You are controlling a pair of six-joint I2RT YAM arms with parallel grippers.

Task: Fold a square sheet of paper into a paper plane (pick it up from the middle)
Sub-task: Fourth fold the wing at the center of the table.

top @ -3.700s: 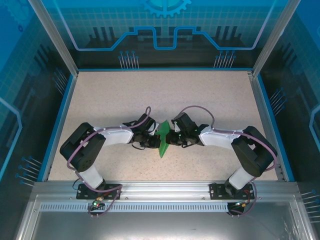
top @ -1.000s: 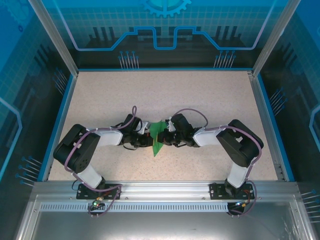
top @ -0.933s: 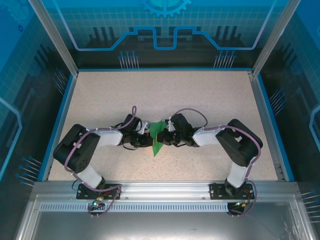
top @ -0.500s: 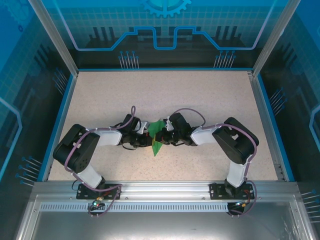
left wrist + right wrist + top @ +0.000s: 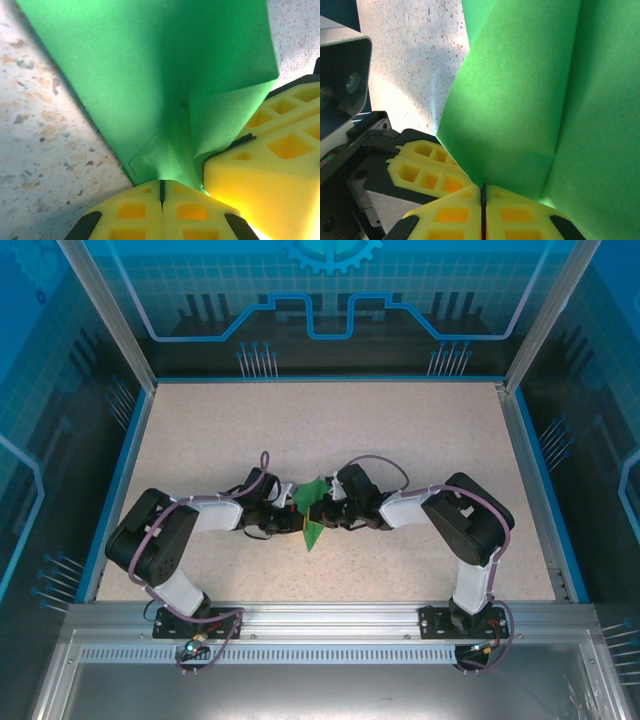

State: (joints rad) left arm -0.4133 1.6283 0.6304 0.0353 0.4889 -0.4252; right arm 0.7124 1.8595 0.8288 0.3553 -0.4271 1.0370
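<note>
Fingers (image 5: 132, 214) of both arms pressed together, pinching the folded green paper (image 5: 165, 65).

The left gripper (image 5: 298, 521) and right gripper (image 5: 324, 518) crowded the green paper (image 5: 311, 532) mid-table; the far tabletop (image 5: 330, 425) lay open

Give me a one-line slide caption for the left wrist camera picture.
Left gripper shut on folded green paper, right gripper's yellow fingers pinching it alongside, over a speckled table.
</note>
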